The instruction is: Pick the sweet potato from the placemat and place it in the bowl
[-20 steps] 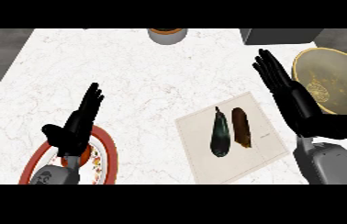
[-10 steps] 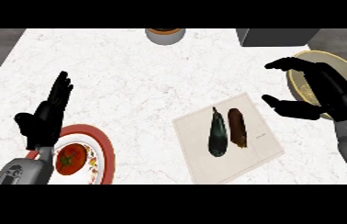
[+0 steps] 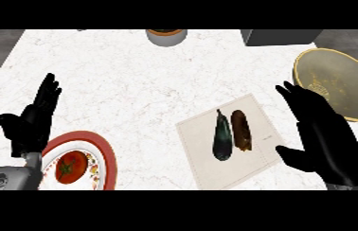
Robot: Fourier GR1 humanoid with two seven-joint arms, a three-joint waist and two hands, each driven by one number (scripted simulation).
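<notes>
A brown sweet potato (image 3: 242, 129) lies on the pale placemat (image 3: 210, 169) at centre right, side by side with a dark eggplant (image 3: 222, 135) on its left. The yellow-rimmed bowl (image 3: 330, 80) stands at the right edge, beyond the mat. My right hand (image 3: 320, 135) hovers open just right of the mat, fingers straight and pointing away, thumb toward the mat, holding nothing. My left hand (image 3: 33, 120) rests open at the left edge, fingers up.
A red-rimmed plate (image 3: 98, 149) with a tomato (image 3: 68, 166) sits at the lower left by my left hand. A small grey pot (image 3: 165, 36) stands at the far edge, and a dark box (image 3: 280, 36) at the far right.
My right hand has come down from in front of the bowl to beside the placemat's right edge, fingers straightened. The view has shifted; the left hand stays open at the left.
</notes>
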